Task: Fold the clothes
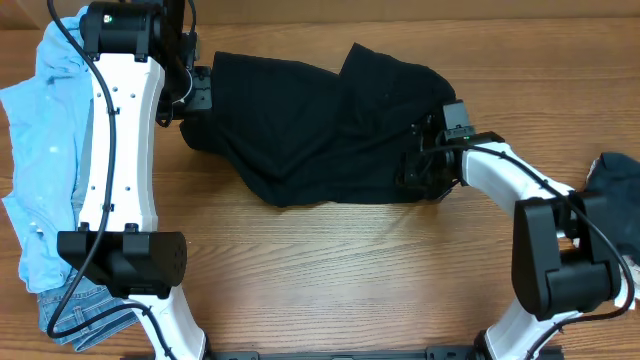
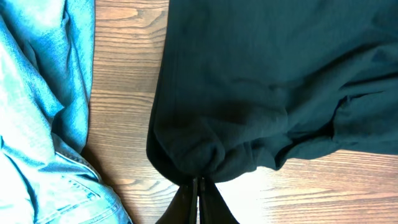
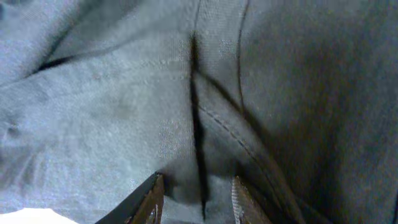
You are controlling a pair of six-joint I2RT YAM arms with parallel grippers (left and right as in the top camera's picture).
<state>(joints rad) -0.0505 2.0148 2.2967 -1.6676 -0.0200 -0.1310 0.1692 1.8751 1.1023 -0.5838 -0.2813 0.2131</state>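
Black T-shirt (image 1: 310, 140) lies rumpled with its left end held up off the table (image 1: 350, 270), left pincer (image 2: 199, 186) clamped on its bunched edge, right pincer (image 3: 198, 186) apart astride a seam ridge; advise closing right firmly, then tensioning both ends evenly before folding.

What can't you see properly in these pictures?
- Overhead: the left arm covers the right side of the blue shirt.
- Overhead: the jeans lie mostly under that shirt.
- Overhead: a dark thing is cut off by the right edge.
- Right wrist: the black T-shirt fills the view, so whether the right tool grips it is unclear.
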